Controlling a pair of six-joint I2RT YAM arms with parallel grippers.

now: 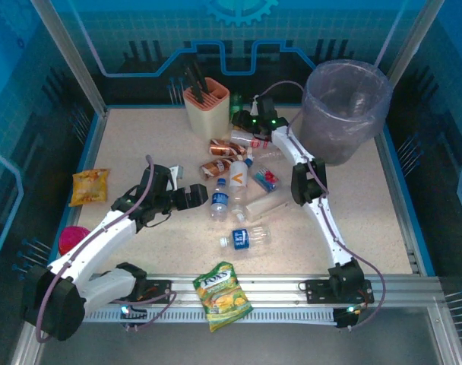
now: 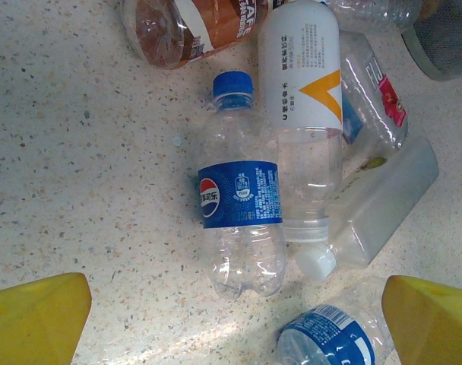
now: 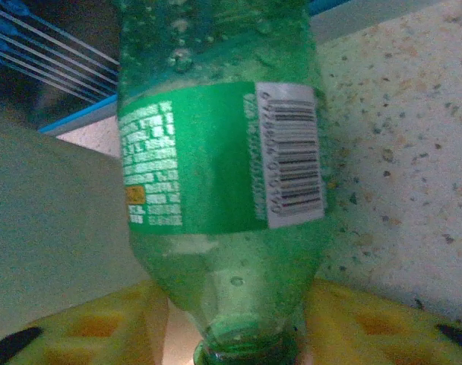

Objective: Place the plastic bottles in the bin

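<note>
Several plastic bottles lie in a heap mid-table: a Pepsi bottle [image 1: 219, 201] [image 2: 242, 205], a white bottle with an orange mark [image 1: 238, 179] [image 2: 303, 99], a brown bottle [image 1: 222, 147] [image 2: 189, 26], a clear square bottle [image 1: 265, 205] [image 2: 383, 201] and a blue-labelled bottle [image 1: 245, 239] [image 2: 330, 338]. My left gripper [image 1: 194, 196] [image 2: 235, 289] hangs open just left of the Pepsi bottle. At the back, my right gripper [image 1: 250, 120] [image 3: 238, 334] is closing on a green bottle [image 1: 235, 105] [image 3: 216, 167], its yellow fingers [image 3: 368, 319] against the shoulder by the neck. The bin [image 1: 322, 137] stands at the back right.
A peach utensil holder [image 1: 206, 106] [image 3: 49, 228] stands right beside the green bottle. A yellow snack bag [image 1: 90, 186] lies at the left, a green one [image 1: 223, 295] on the front rail. A pink object [image 1: 73, 237] sits by the left arm.
</note>
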